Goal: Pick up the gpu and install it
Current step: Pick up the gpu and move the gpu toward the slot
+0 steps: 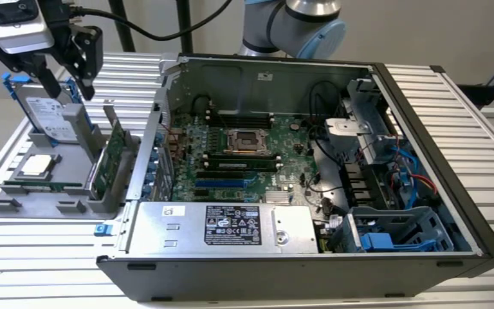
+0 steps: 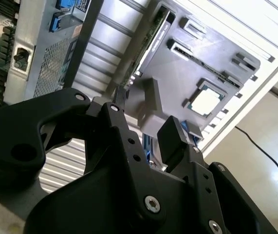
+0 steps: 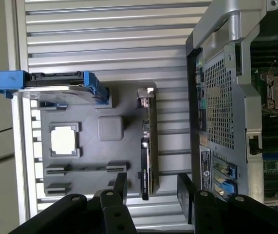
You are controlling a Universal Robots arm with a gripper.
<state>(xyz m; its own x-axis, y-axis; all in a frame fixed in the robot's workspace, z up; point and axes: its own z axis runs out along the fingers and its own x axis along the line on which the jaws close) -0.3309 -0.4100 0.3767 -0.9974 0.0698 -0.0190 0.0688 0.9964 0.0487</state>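
Observation:
The gpu [image 1: 116,158] stands on edge in a slot of the grey parts holder [image 1: 24,196], at the exterior view's left, beside the open computer case [image 1: 316,84]. Its silver bracket points up. In the first wrist view the gpu [image 3: 149,146] appears edge-on as a thin dark strip, and in the second wrist view the gpu [image 2: 148,44] runs along the holder's edge. My gripper [image 1: 71,89] hangs open above the holder's far end, higher than the card and apart from it. In both wrist views the gripper [image 3: 152,191] [image 2: 146,130] has nothing between its black fingers.
A silver hard drive with blue rails [image 1: 48,116] stands in the holder just below the gripper. A processor chip [image 1: 36,166] lies flat in the holder. Inside the case lie the motherboard [image 1: 238,161], its blue slots [image 1: 221,183], cables and a power supply [image 1: 221,226].

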